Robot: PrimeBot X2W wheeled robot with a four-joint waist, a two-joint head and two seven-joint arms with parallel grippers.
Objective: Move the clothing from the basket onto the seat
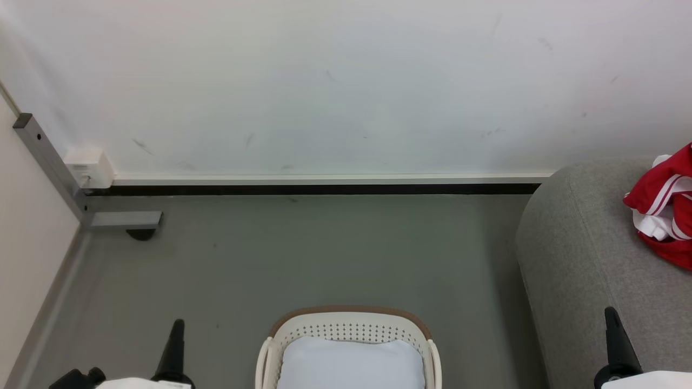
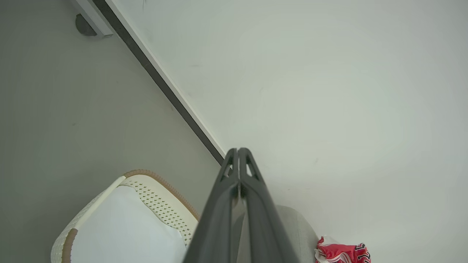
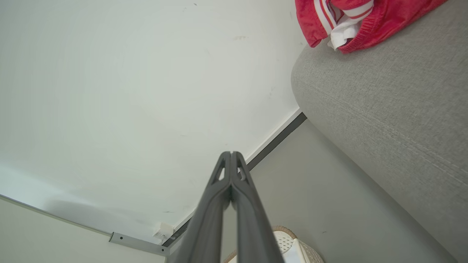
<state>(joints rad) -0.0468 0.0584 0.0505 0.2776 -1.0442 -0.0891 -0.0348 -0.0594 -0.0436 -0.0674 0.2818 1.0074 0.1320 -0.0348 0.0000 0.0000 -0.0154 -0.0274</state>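
Red and white clothing (image 1: pixel 666 208) lies bunched on the grey seat (image 1: pixel 584 259) at the right; it also shows in the right wrist view (image 3: pixel 351 22) and as a small red bundle (image 2: pixel 342 252) in the left wrist view. The cream basket (image 1: pixel 348 328) stands on the floor at bottom centre, holding a pale flat liner cloth (image 1: pixel 351 363). My left gripper (image 1: pixel 177 326) is shut, empty, left of the basket; its fingers (image 2: pixel 238 150) meet at the tips. My right gripper (image 1: pixel 611 313) is shut, empty, in front of the seat, fingers (image 3: pixel 231 153) pressed together.
A white wall (image 1: pixel 346 81) with a dark skirting strip runs behind. A grey metal bracket (image 1: pixel 81 200) and a white socket box (image 1: pixel 89 167) sit in the left corner. Grey floor (image 1: pixel 324 254) lies between wall, basket and seat.
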